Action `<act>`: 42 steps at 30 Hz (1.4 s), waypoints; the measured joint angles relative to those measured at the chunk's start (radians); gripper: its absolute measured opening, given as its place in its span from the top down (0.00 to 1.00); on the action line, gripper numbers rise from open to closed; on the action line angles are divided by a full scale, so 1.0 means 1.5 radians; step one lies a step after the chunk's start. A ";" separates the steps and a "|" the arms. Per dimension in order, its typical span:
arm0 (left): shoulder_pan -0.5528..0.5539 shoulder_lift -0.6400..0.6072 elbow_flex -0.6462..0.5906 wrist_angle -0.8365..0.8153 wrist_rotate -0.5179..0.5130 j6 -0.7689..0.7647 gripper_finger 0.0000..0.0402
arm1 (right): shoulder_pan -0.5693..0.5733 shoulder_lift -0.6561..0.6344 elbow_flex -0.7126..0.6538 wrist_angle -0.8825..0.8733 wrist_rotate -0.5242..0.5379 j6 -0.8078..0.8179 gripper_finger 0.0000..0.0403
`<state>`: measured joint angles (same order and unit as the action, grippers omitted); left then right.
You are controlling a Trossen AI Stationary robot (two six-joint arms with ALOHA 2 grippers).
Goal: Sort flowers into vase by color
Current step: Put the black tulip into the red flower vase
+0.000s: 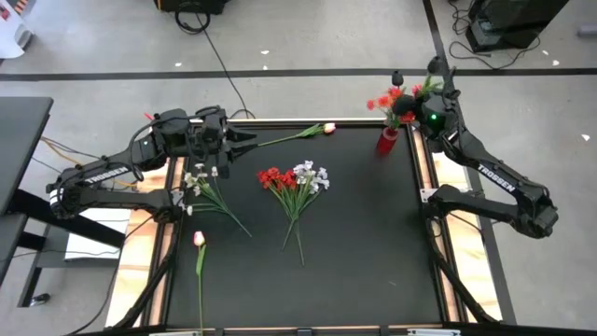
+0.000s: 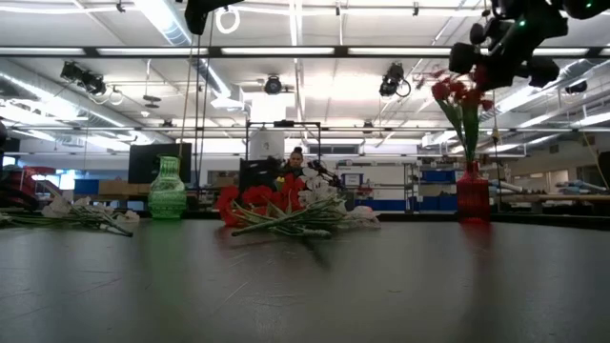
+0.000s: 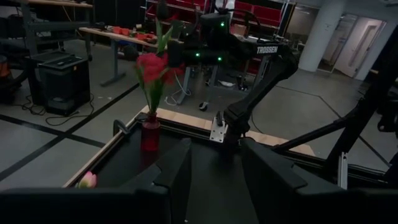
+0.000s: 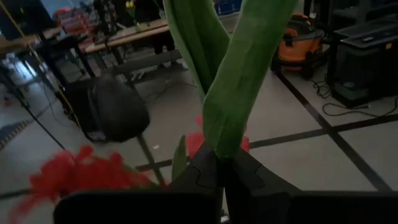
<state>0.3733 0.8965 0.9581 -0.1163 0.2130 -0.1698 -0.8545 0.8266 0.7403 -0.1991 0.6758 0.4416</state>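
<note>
Nearest thing: green leaves (image 4: 230,81) of a red flower, which we see pinched between the closed fingers of the right hand (image 4: 222,171), right in front of its wrist camera.
Right hand: we see it above the red vase (image 1: 387,141) at the far right corner of the bench (image 1: 373,252), shut on the stem; the red blooms (image 1: 392,101) stand over the vase.
Left hand: the left hand (image 1: 244,138) waits at the far left edge of the bench, its fingers apart and holding nothing.
Green vase: the green vase (image 2: 168,190) shows in the low view and looks empty.
Done: we judge that only red flowers are in the red vase.
Left to do: a red bunch (image 1: 273,178) and a white bunch (image 1: 311,175) lie together in the middle; another white bunch (image 1: 198,179) lies near the left edge; one pink bud (image 1: 328,128) lies at the far side, one (image 1: 199,239) at the near left.
Progress: we think the task is at an early stage.
</note>
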 joint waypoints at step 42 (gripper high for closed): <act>0.000 0.000 0.000 0.000 0.000 0.000 0.64 | 0.045 0.011 0.076 -0.227 -0.152 -0.010 0.57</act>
<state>0.3734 0.8966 0.9581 -0.1165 0.2131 -0.1698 -0.7868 0.8425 0.8542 -0.5391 0.4479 0.4271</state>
